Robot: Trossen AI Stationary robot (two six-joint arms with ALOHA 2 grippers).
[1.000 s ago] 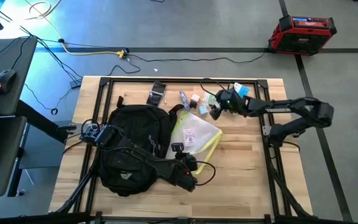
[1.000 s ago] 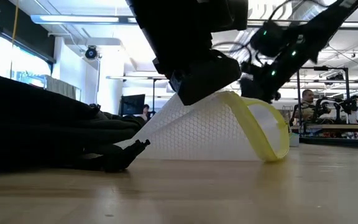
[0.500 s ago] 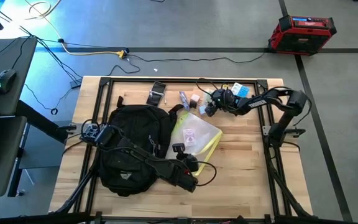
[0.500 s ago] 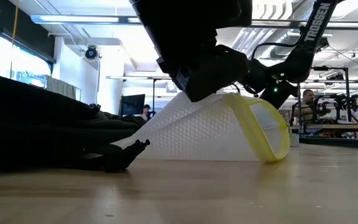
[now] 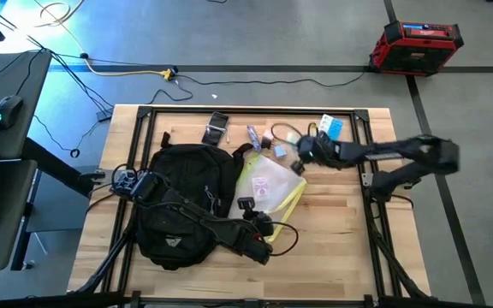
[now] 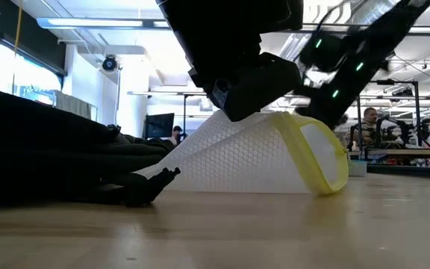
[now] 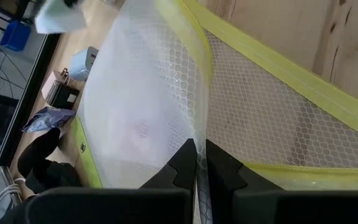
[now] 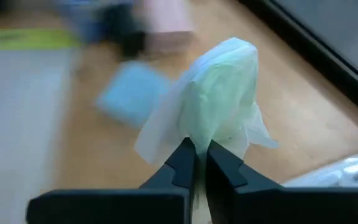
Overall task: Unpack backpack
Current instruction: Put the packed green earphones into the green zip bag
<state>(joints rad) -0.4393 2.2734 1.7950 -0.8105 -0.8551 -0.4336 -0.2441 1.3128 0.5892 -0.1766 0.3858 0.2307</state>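
The black backpack (image 5: 182, 201) lies flat on the table's left half. Beside it, the translucent pouch with yellow trim (image 5: 268, 184) is raised like a tent (image 6: 275, 157), with its lower edge on the wood. My left gripper (image 5: 245, 204) (image 7: 197, 163) is shut on the pouch at its near side. My right gripper (image 5: 300, 159) (image 8: 197, 160) hovers past the pouch's far right corner, shut on a small white and pale-green packet (image 8: 219, 99). My left gripper pinches a raised fold of the pouch's translucent wall (image 7: 197, 140) between its two fingers, close to the yellow trim. It comes slanting down from the near left. That part is lifted and the rest of the pouch slopes down to the table. My right gripper pinches the packet's thin lower edge (image 8: 197, 140) between its two fingers, slanting down. The packet stands up past the fingertips, clear of the table.
Small items lie along the far edge: a black-and-white piece (image 5: 216, 130), a blue wrapper (image 5: 253, 134) and a blue-and-white pack (image 5: 330, 126). A light blue square (image 8: 132, 93) lies under my right gripper. A red case (image 5: 416, 44) stands on the floor.
My right gripper reached toward the small items at the far edge, shut on the white-green packet, then drew back toward the table's right and near side with it. My left gripper and the raised pouch have kept still.
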